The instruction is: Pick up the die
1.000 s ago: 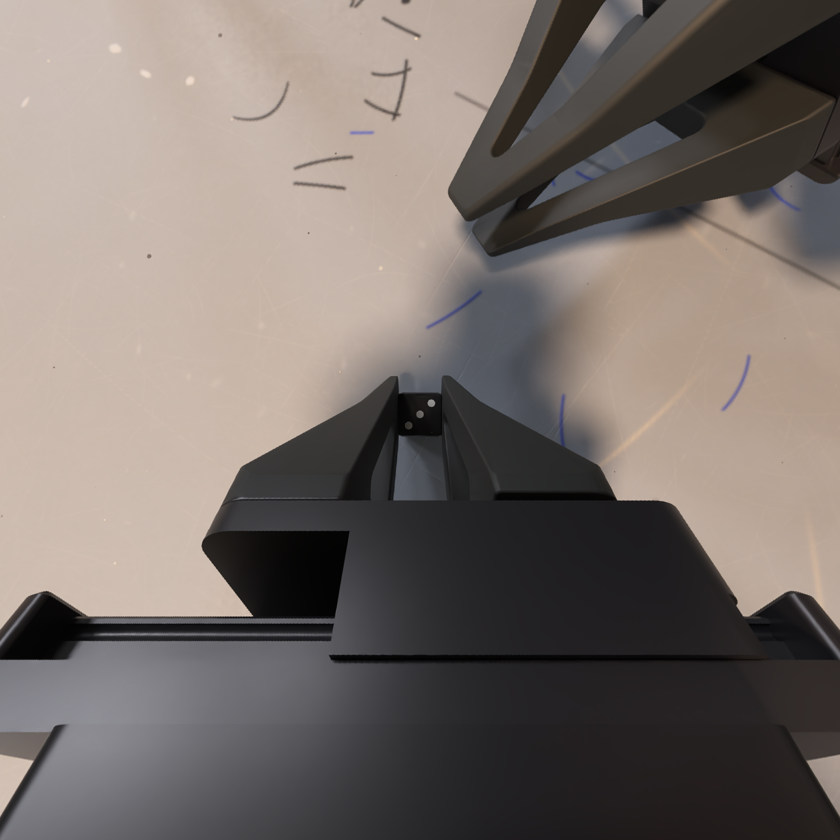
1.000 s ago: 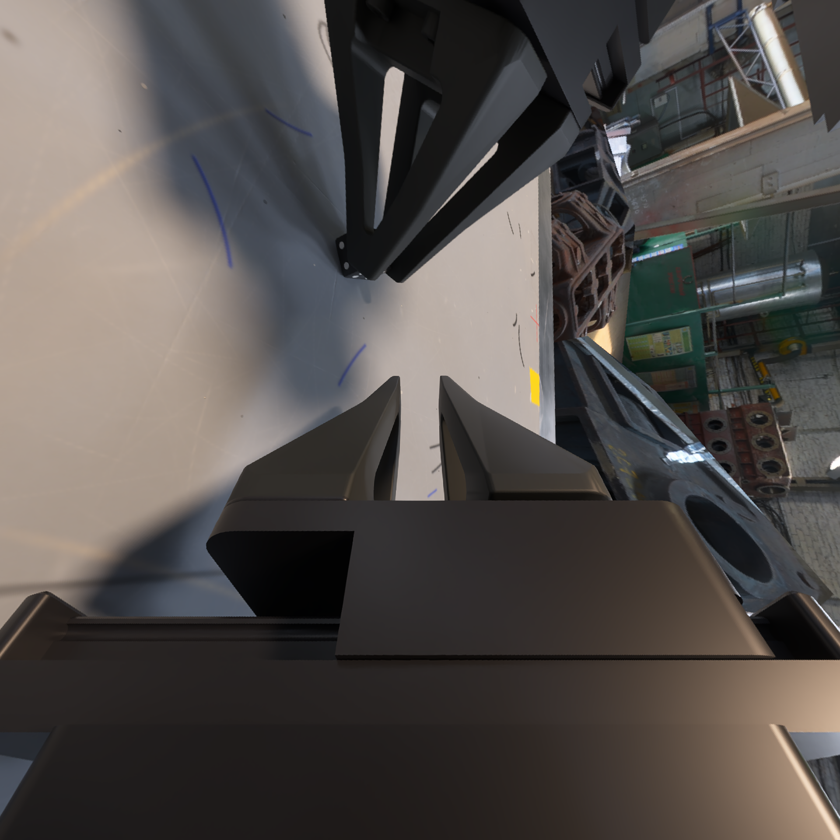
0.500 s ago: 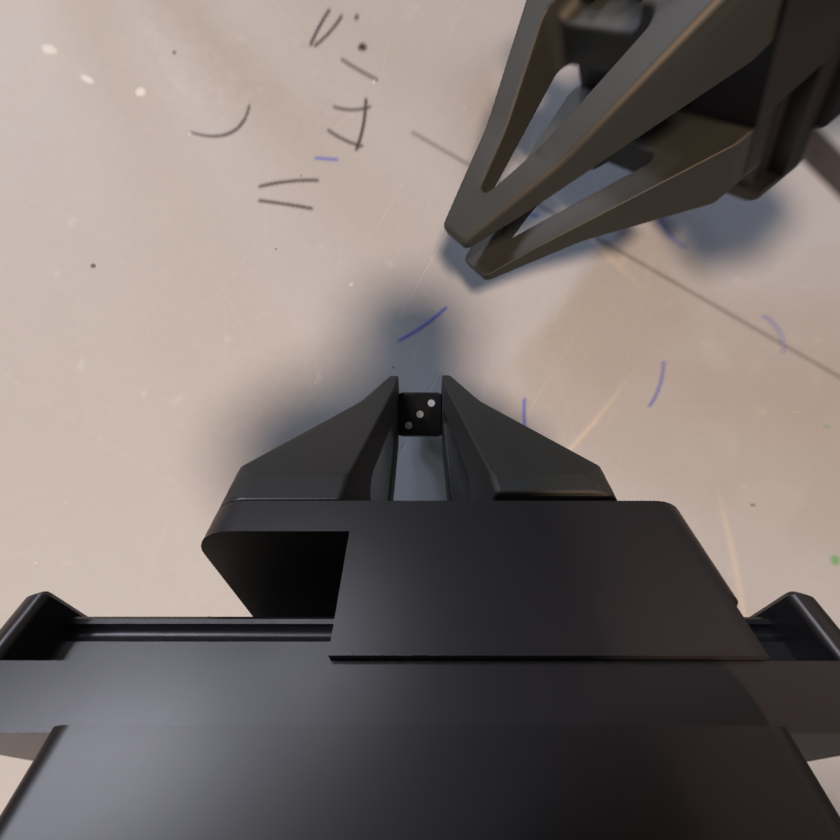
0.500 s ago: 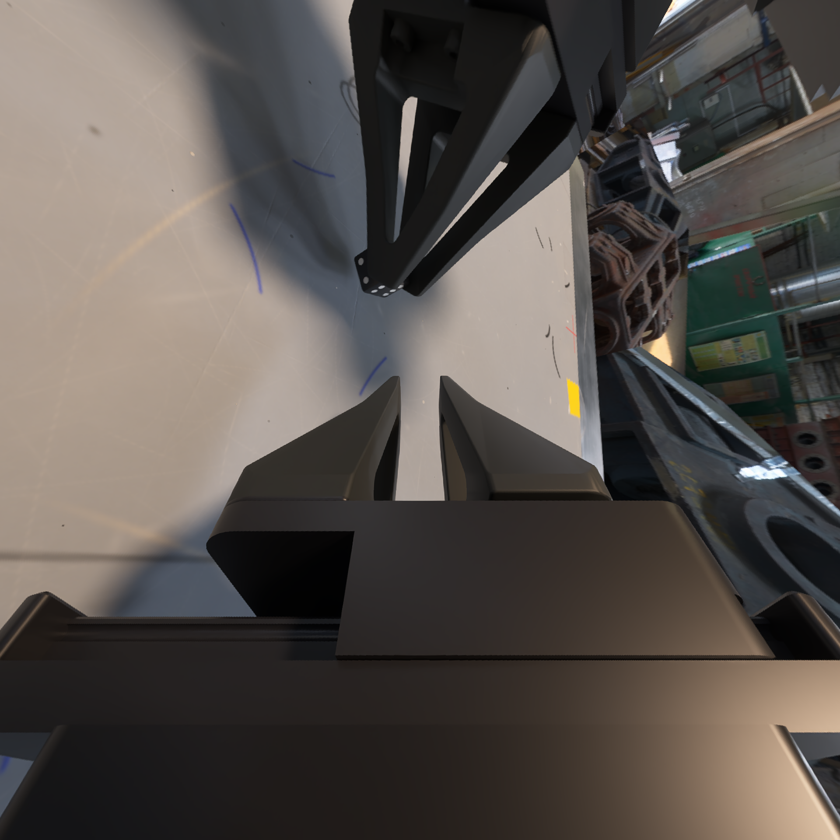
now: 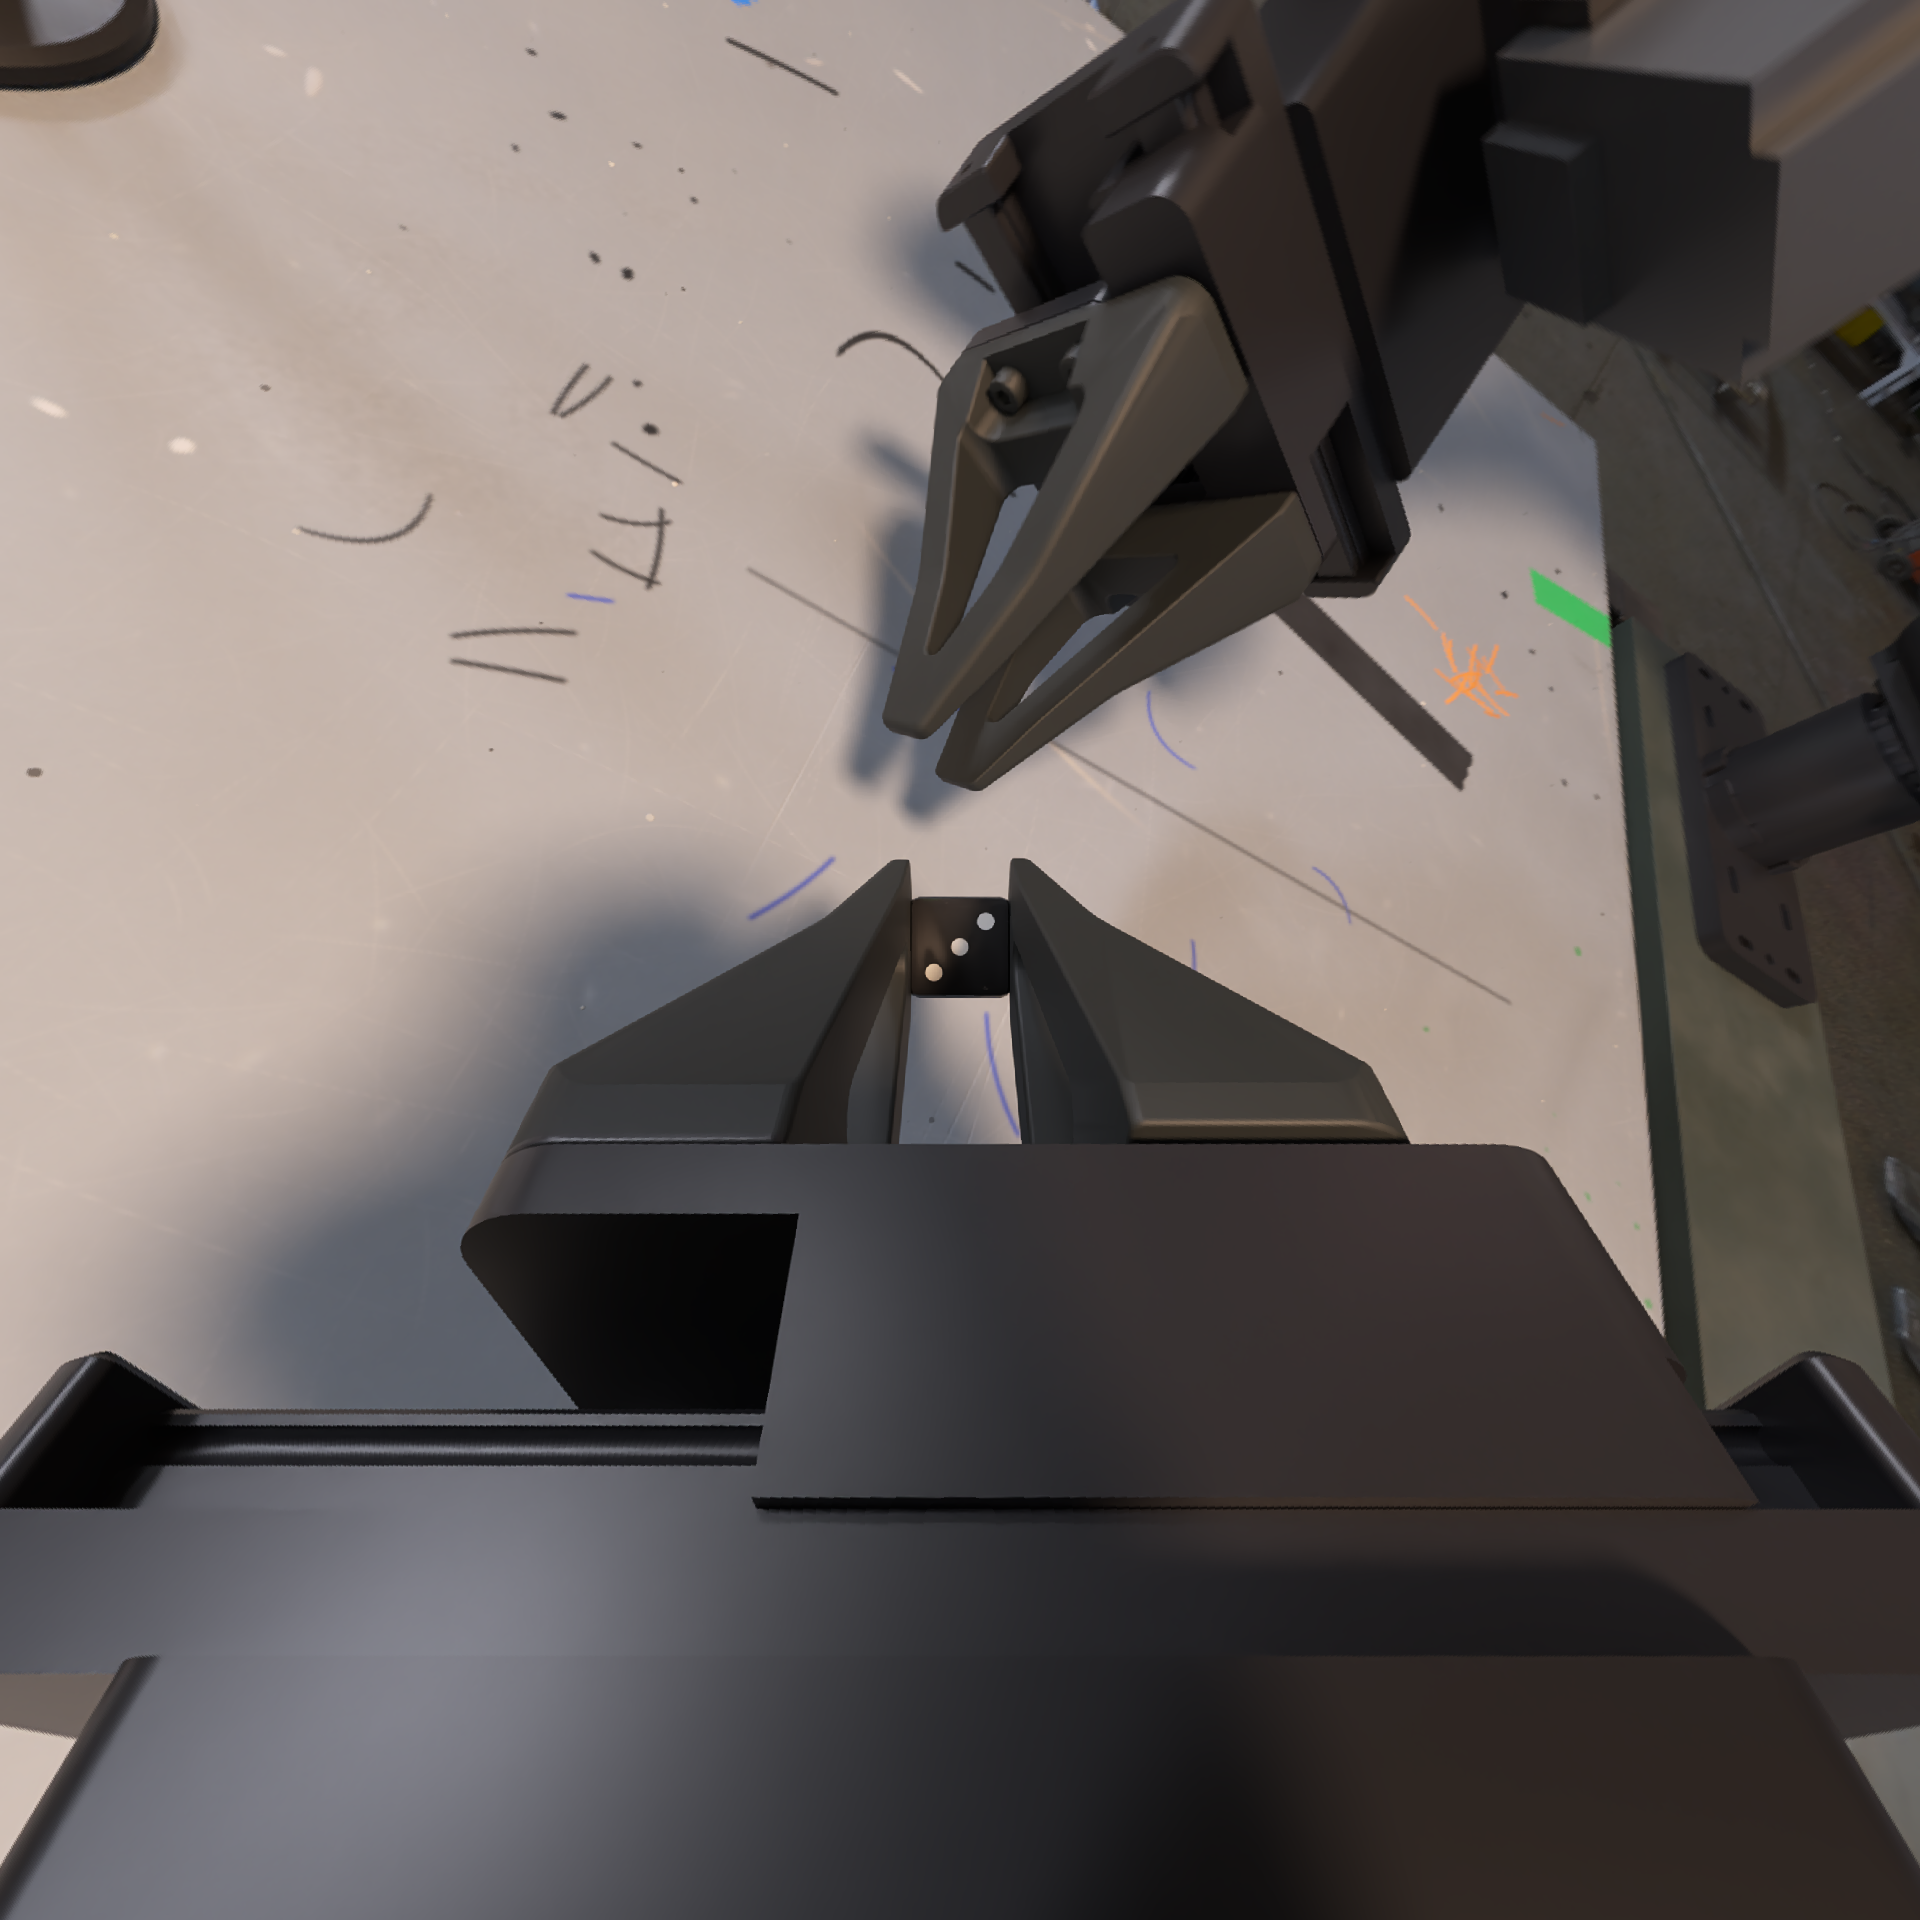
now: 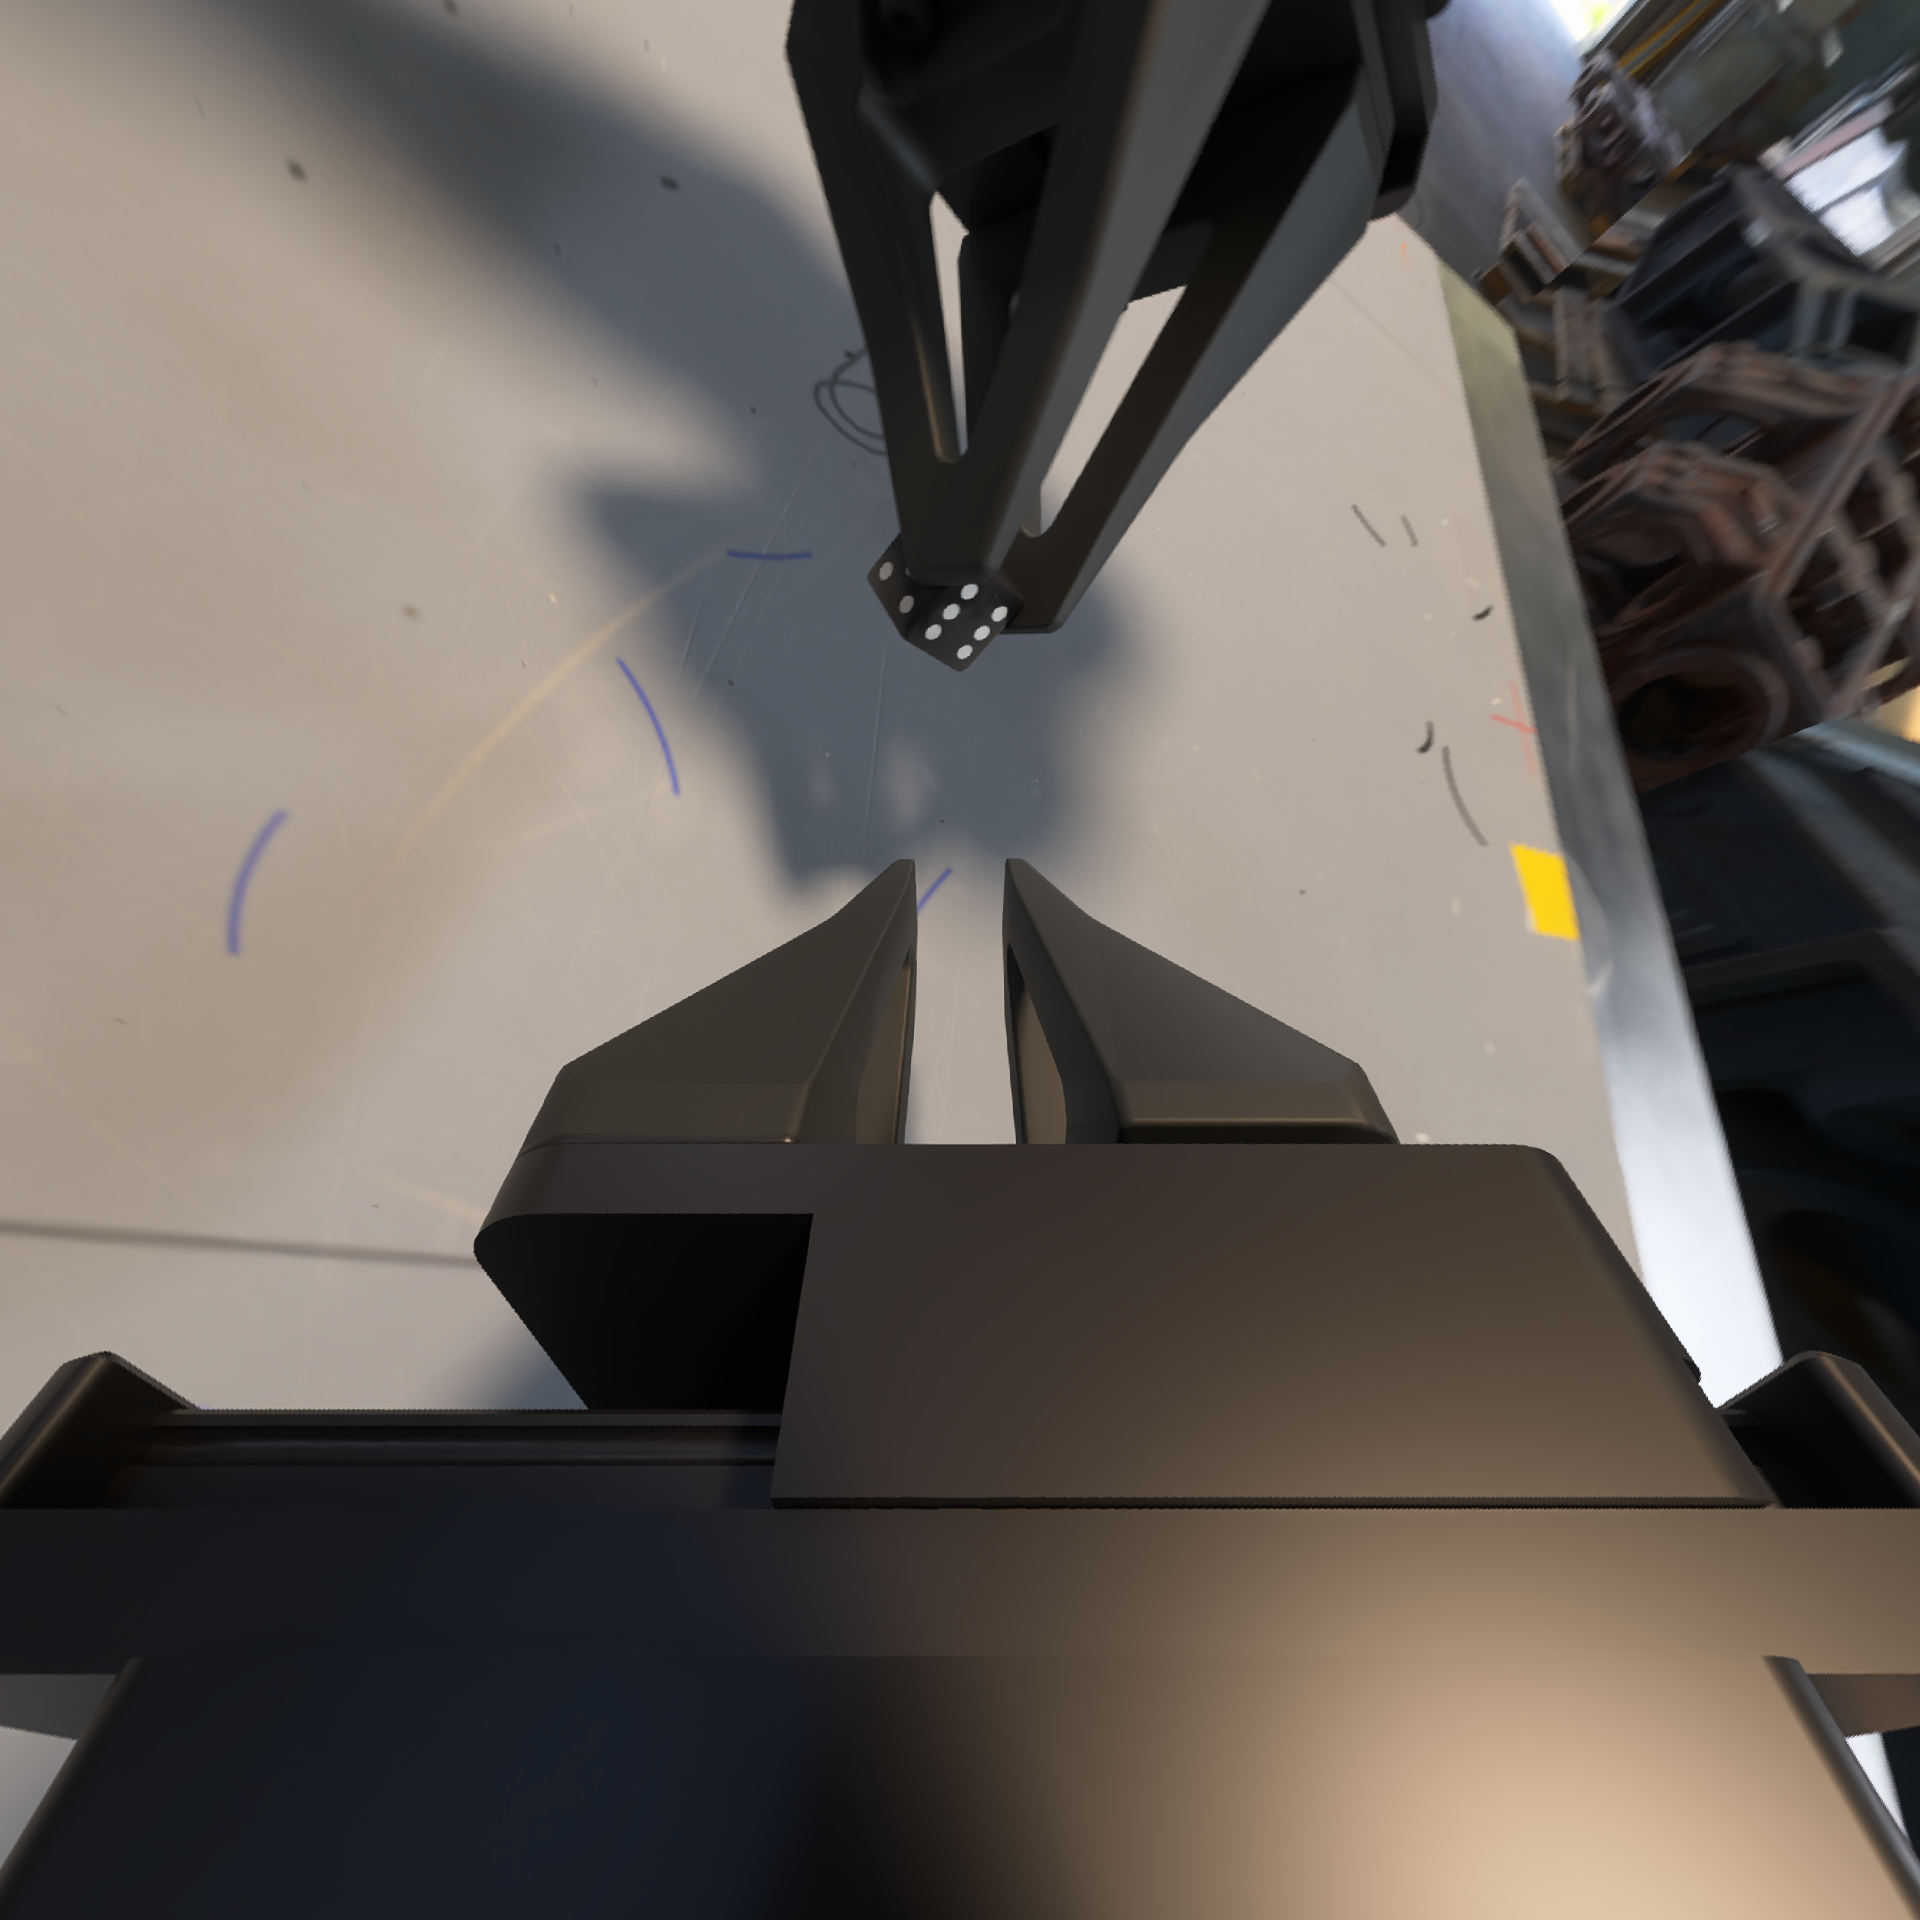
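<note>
The die (image 5: 961, 948) is small and black with white pips. My left gripper (image 5: 961, 883) is shut on it, pinching it at the fingertips, and holds it above the beige table (image 5: 312, 831). In the right wrist view the die (image 6: 951, 618) hangs from the left gripper (image 6: 982, 592) with its shadow on the table below. My right gripper (image 6: 961, 873) is empty, its jaws only narrowly apart. It also shows in the left wrist view (image 5: 935, 753), just beyond the die and pointing down at the table.
The table's edge (image 5: 1621, 935) runs down the right, with an arm mount (image 5: 1745, 831) beyond it. A green mark (image 5: 1569, 613) and an orange scribble (image 5: 1470, 675) lie near that edge. A yellow mark (image 6: 1543, 891) and dark machinery (image 6: 1714, 582) show in the right wrist view.
My left gripper has risen with the die held in it, and the table now looks farther away. The right gripper has come closer to the die, its jaw gap unchanged.
</note>
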`<action>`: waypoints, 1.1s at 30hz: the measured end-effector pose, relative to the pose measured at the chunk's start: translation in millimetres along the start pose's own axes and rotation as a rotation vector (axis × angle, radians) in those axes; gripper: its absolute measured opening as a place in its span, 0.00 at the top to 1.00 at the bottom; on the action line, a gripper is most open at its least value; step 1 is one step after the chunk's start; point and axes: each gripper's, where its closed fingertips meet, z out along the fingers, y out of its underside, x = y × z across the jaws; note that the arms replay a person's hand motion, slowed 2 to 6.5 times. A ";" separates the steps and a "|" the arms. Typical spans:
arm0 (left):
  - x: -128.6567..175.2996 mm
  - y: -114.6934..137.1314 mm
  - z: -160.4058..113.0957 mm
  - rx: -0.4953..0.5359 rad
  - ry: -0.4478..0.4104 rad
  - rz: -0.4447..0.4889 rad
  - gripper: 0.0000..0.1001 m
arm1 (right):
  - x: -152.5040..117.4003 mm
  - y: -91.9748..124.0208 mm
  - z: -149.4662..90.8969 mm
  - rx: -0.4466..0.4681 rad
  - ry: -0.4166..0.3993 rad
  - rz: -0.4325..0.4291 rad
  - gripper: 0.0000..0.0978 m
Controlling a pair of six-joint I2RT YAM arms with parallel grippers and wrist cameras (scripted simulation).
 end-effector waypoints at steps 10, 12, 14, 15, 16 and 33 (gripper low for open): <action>3.3 -11.1 -5.4 0.037 0.047 -0.065 0.84 | 3.0 -5.5 -6.9 0.049 -0.175 0.394 0.86; 3.3 -13.6 -5.6 0.044 0.059 -0.085 0.84 | 3.7 -4.3 -7.7 0.055 -0.196 0.438 0.86; 3.0 -15.2 -5.0 0.049 0.073 -0.107 0.84 | 5.1 -3.6 -8.6 0.064 -0.203 0.468 0.86; 2.6 -15.6 -4.6 0.050 0.080 -0.117 0.84 | 5.8 -3.4 -9.1 0.068 -0.202 0.479 0.86; 2.1 -15.8 -3.9 0.050 0.086 -0.127 0.84 | 6.5 -3.4 -9.8 0.072 -0.202 0.490 0.86; -5.2 -7.1 11.0 -0.003 0.171 -0.225 0.84 | -1.1 4.4 -11.2 0.007 -0.241 0.468 0.86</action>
